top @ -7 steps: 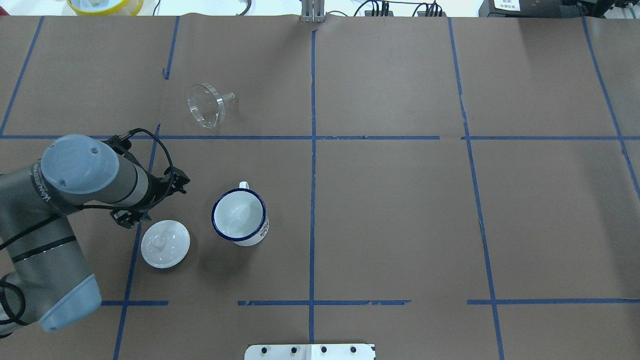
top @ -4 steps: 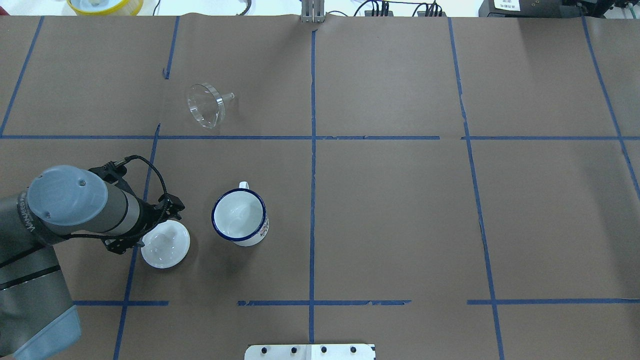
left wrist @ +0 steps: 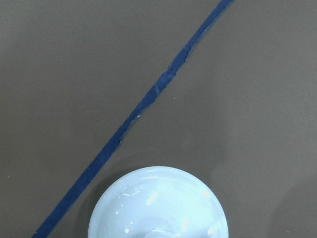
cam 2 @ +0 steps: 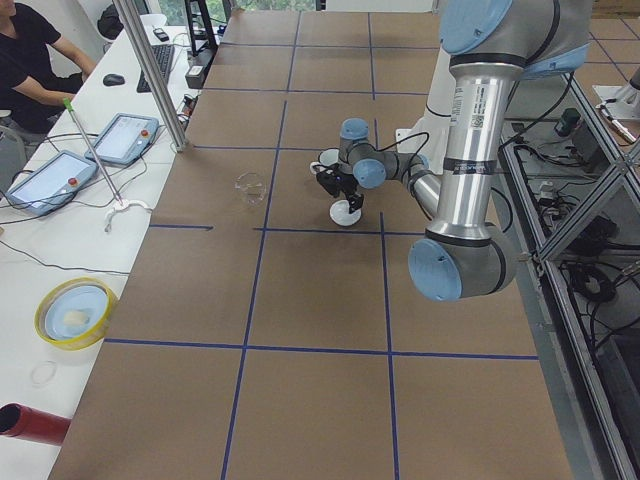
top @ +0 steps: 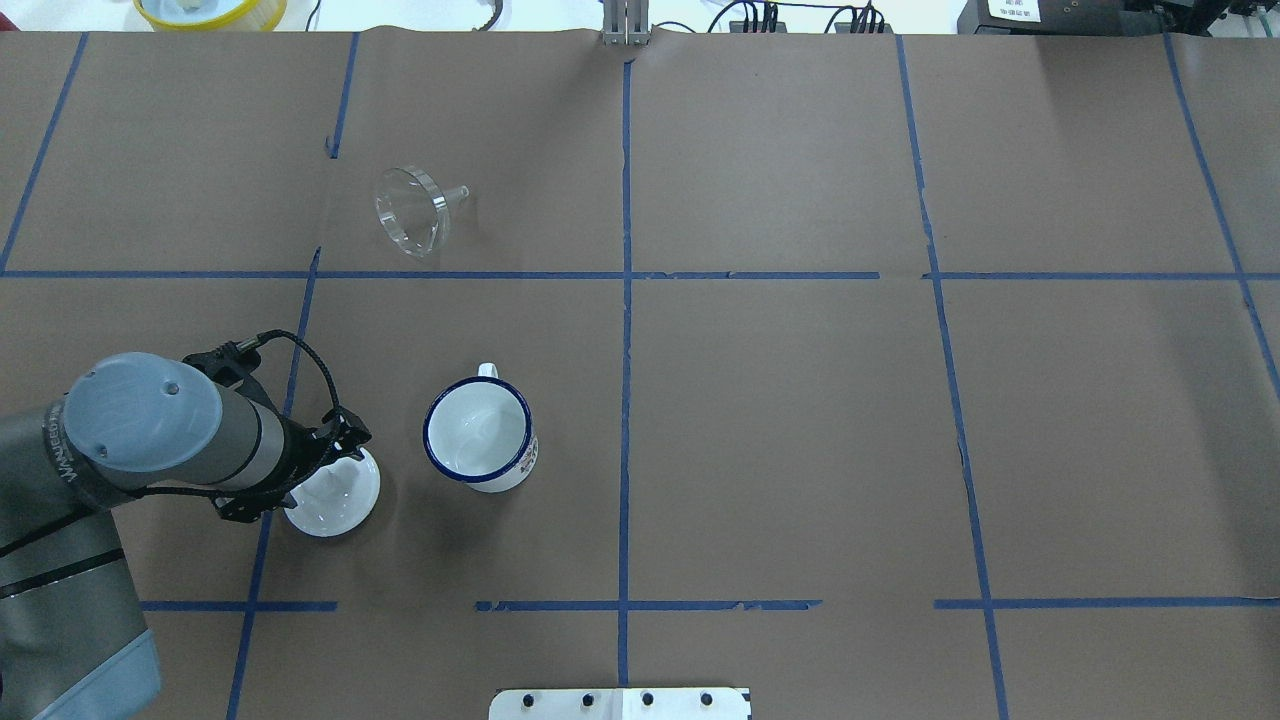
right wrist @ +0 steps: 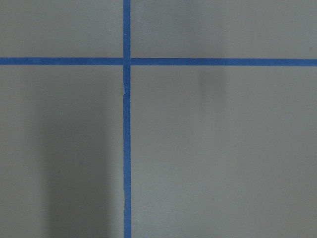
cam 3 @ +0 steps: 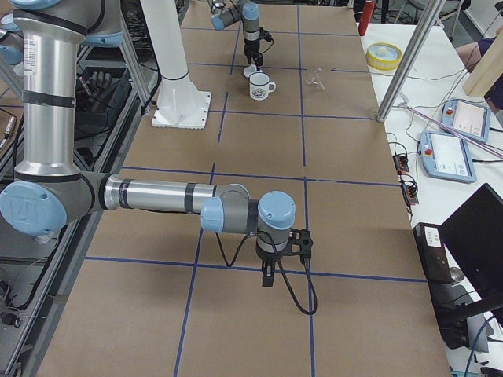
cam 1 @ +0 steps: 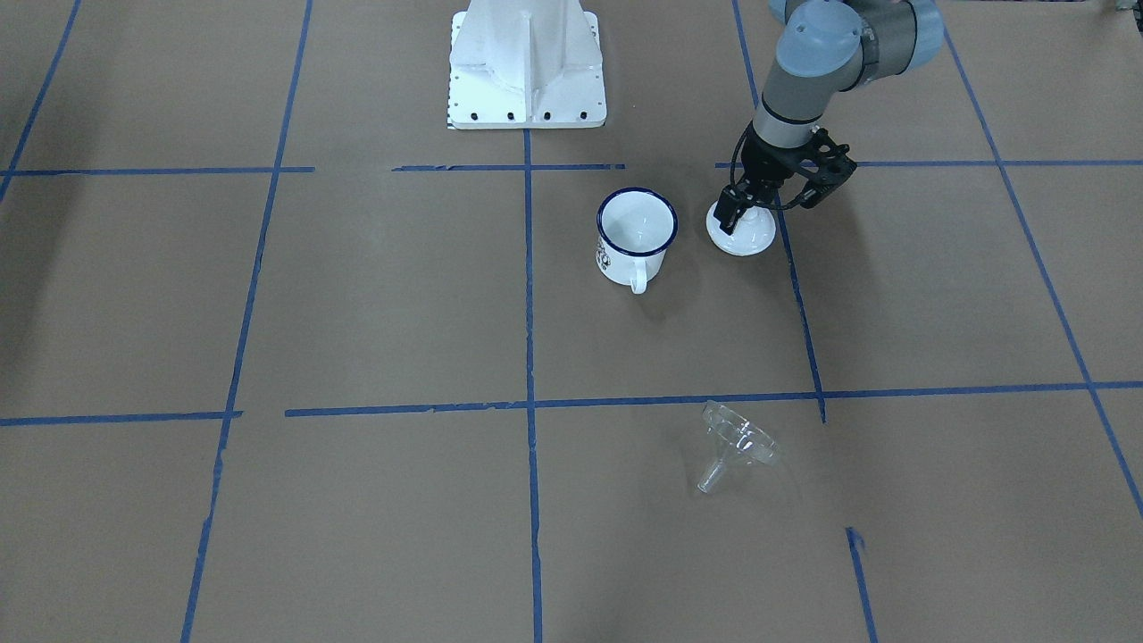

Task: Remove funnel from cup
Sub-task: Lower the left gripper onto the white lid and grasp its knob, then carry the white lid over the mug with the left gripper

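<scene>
The funnel (cam 1: 738, 441) lies on its side on the worktop (cam 1: 357, 304), well apart from the upright cup (cam 1: 635, 234). The left gripper (cam 1: 753, 214) hangs over the white knobbed lid (cam 1: 741, 241) — jaws spread. The right gripper (cam 3: 267, 275) is held high over bare worktop — wide or narrow, one cannot tell.

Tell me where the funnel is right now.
In the overhead view the funnel lies on its side in the left half, across a blue tape line from the cup, farther from the robot.
</scene>
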{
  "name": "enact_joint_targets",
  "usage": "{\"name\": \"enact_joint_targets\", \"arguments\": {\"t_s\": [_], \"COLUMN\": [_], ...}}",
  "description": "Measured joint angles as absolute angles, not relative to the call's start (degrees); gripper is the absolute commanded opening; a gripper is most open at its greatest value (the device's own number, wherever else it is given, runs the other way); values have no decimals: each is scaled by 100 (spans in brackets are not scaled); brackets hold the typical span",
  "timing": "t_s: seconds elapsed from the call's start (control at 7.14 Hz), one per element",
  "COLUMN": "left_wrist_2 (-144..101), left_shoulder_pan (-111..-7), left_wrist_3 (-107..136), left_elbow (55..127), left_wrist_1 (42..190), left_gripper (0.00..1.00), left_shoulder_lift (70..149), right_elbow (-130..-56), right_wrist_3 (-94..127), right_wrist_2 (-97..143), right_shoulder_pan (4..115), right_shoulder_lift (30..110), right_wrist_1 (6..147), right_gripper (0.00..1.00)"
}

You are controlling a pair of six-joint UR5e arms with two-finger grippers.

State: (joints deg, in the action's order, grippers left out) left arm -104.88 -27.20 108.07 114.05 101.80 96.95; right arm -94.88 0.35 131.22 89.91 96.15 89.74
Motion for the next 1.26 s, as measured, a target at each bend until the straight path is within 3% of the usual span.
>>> {"name": "enact_joint_targets", "arguments": {"t_s": [0.14,0.28,0.84,1.26], "left_wrist_2": [-10491,-10496,-10517,-10565], "left_shoulder_pan": [-2695,-2689,-2782,-3093], "left_wrist_3": [10811,10816,10817,10811], "left_elbow": [11402,11413,11710,12684], "left_wrist_1": [10178,10176,10109,9016], "left_gripper": [17,0,0,0], "left_shoulder_lift": [9695,9689,9656,9888], "right_elbow": [-9486,-9484,-9489,-9491], "right_wrist_3": [35,35,35,35], "right_wrist_2": [13122,13122,13122,13122], "right_shoulder_pan": [8991,8991,8991,8991], "right_shoulder_lift": [9615,9615,9615,9615], "right_wrist_1": [8974,8974,8974,8974], "right_gripper": [100,100,100,100]}}
